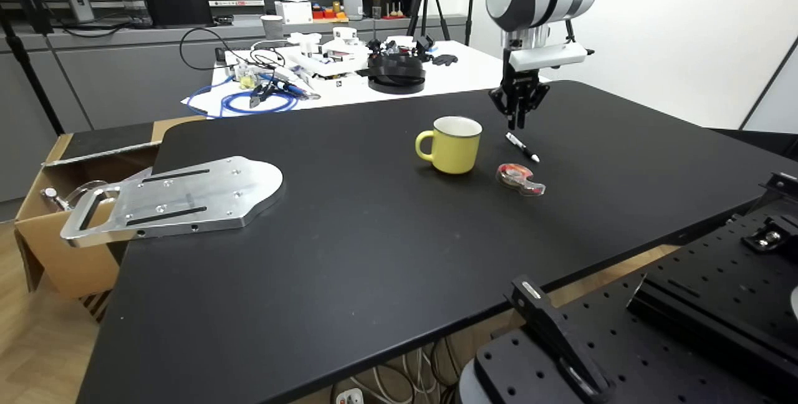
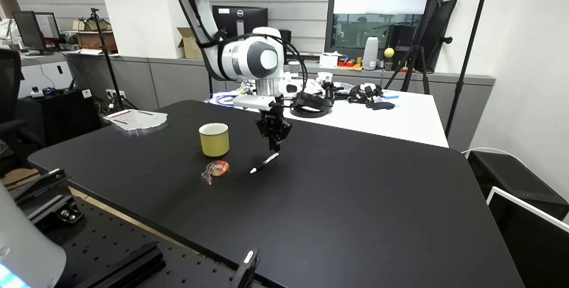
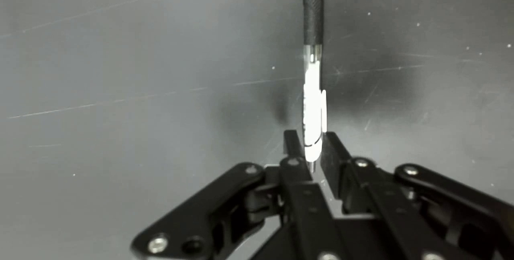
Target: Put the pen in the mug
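Slim black-and-white pen [image 3: 313, 99] is lying on the black worktop [image 2: 378, 217] near the squat yellow mug [image 1: 454, 151]. Parted black jaws are hovering above the pen's clip end.

The wrist view's top edge crops the pen [image 3: 313, 75] at its tip; in an exterior view the mug [image 2: 214, 141] hides its handle.

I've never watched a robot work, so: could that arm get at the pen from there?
Probably yes: the gripper hangs above the pen, at its clip end, jaws parted, and nothing visible blocks the way; the mug stands apart.
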Available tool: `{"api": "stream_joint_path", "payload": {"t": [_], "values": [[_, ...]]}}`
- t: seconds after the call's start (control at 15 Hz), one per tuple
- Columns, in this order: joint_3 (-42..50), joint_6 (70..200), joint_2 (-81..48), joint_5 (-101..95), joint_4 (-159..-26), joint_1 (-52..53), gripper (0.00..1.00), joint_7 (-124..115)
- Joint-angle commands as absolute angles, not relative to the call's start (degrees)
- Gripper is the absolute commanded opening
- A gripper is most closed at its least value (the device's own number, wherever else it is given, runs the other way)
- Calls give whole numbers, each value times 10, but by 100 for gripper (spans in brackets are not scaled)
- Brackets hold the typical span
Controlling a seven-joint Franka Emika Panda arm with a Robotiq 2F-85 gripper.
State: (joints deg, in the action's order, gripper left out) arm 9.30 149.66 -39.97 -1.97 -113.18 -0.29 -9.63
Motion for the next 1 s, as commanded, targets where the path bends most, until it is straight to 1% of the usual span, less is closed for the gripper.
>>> {"api": "stream_joint_path", "payload": {"t": [0.0, 0.13, 0.2, 0.27, 0.33, 0.4, 0.53, 0.93], "values": [[101, 1457, -359, -18, -1140, 6, 5, -127], [101, 1444, -346, -21, -1142, 6, 5, -130], [98, 1438, -341, -19, -1142, 3, 8, -129], [95, 1432, -339, -17, -1142, 0, 44, -128], [95, 1425, -338, -16, -1142, -1, 40, -130], [94, 1419, -339, -16, -1142, -3, 40, -131], [94, 1416, -343, -16, -1142, -4, 51, -134], [92, 1424, -355, -11, -1146, -13, 93, -130]]}}
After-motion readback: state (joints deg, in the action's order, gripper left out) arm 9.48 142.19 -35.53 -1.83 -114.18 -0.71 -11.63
